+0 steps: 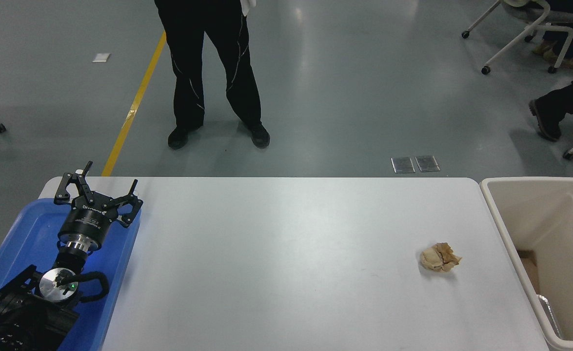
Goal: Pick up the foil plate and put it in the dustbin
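The beige dustbin [526, 182] stands against the table's right end, its opening facing up. Of the foil plate only a thin silver strip [550, 313] shows, low inside the bin against its near-left wall; the rest is hidden. My left gripper [102, 186] rests open over the blue tray at the lower left, with nothing between its fingers. The right arm and its gripper are out of view.
A crumpled tan paper wad [440, 257] lies on the white table [286, 253] near the bin. The blue tray [20, 239] sits at the table's left end. A person's legs [213, 73] stand beyond the far edge; a wheeled chair [523, 29] and a shoe [543, 118] are at top right.
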Motion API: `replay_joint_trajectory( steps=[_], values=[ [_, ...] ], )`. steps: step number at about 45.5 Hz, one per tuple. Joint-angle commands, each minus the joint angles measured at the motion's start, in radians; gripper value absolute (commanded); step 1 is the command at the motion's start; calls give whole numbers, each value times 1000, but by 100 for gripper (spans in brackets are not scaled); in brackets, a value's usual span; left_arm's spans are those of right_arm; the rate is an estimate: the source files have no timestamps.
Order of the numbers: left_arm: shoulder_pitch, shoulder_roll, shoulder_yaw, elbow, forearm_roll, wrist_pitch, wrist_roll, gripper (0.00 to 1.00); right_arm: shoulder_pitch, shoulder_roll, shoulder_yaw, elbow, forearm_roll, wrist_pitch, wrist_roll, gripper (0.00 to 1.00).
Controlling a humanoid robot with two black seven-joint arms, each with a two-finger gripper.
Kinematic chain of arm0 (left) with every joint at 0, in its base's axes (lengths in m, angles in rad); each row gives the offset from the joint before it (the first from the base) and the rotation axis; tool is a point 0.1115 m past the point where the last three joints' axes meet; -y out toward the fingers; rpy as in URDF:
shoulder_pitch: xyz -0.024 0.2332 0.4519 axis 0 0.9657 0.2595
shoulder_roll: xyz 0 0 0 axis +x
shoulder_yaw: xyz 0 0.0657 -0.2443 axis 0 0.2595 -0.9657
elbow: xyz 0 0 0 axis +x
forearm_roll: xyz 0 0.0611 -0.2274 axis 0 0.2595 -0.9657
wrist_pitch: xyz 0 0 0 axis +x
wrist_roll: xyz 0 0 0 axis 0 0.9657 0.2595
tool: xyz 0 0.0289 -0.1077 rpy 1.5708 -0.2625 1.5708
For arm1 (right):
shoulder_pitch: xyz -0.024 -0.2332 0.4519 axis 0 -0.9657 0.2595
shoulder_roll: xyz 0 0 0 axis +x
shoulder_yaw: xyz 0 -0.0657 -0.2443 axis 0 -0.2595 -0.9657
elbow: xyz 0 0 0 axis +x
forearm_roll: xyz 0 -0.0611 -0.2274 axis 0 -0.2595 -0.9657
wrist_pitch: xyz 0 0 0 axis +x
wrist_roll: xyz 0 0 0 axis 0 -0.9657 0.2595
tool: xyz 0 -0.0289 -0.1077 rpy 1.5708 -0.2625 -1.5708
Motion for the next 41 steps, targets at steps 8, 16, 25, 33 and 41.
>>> replay_joint_trajectory(
  steps=[8, 16, 25, 33, 41],
  values=[
    [-1, 0, 1, 0, 2, 0, 1, 99, 568, -110, -429, 631, -9, 39, -5, 100],
    [-1, 0, 1, 0, 2, 0, 3, 99, 849, -30, -641, 809, -9, 195, -5, 100],
    [-1, 0, 3, 0, 2, 0, 3, 99, 1097, 54, -705, 858, -15, 569, -5, 100],
    [-1, 0, 3, 0, 2, 0, 3, 99, 1272, 134, -699, 866, -15, 870, -5, 100],
    [0, 0, 1, 0, 0, 0, 1, 99, 1361, 261, -668, 889, -15, 870, -3, 100]
  ],
)
